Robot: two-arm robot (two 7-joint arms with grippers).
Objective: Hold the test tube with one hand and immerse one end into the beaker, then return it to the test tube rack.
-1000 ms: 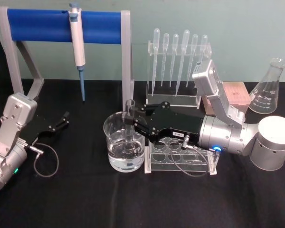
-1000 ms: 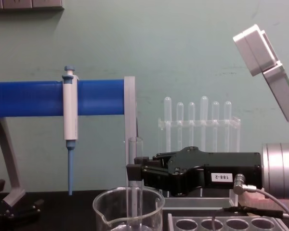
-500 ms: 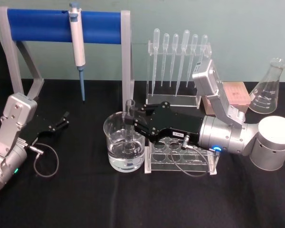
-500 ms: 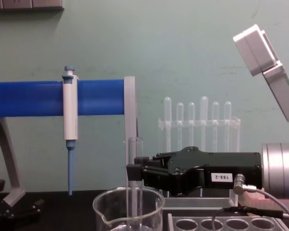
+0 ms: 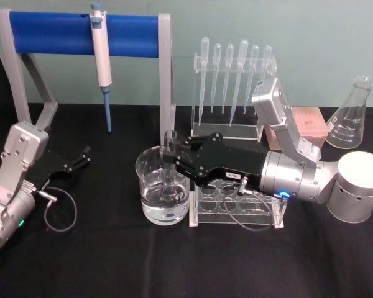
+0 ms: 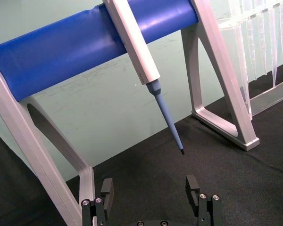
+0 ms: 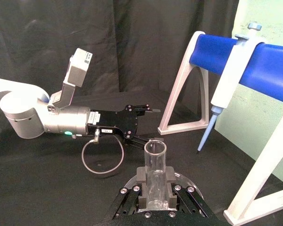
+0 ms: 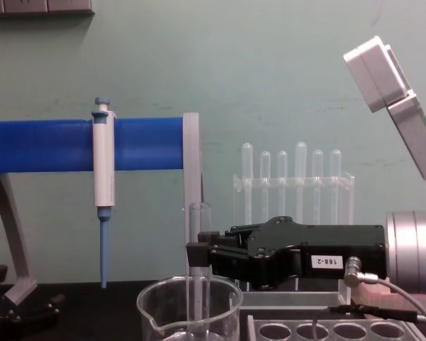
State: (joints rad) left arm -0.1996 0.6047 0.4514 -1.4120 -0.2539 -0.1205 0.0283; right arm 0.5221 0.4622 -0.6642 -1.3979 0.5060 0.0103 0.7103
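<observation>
Right gripper (image 5: 171, 155): jaws clenched on the tube (image 8: 199, 222), gripping high, so a short stub with the open rim sticks up above the jaws. Tube is upright and the rest hangs below the jaws into the beaker (image 5: 148, 186). The rounded end looks to be under the liquid (image 5: 155, 208) line, so I read the dip step as in hand or done. The high grip makes sense: it keeps the jaws above the beaker rim and dry, and leaves enough length to reach the liquid. The vertical hold keeps the glass off the beaker wall.

Just behind the jaws, under the gripper body: rack (image 5: 267, 212), right beside the beaker. Can't tell if they touch. Visible holes are empty.

Next move, my read: lift straight up until the tube end clears the rim, pull back over a hole, lower. Risk: catching the rim tips the beaker.

Left gripper (image 6: 150, 190): jaws released, nothing between them, parked low over the bench (image 5: 112, 261), well apart from the beaker. Pipette (image 6: 137, 47) hangs on its stand (image 6: 61, 47) ahead of those jaws.
</observation>
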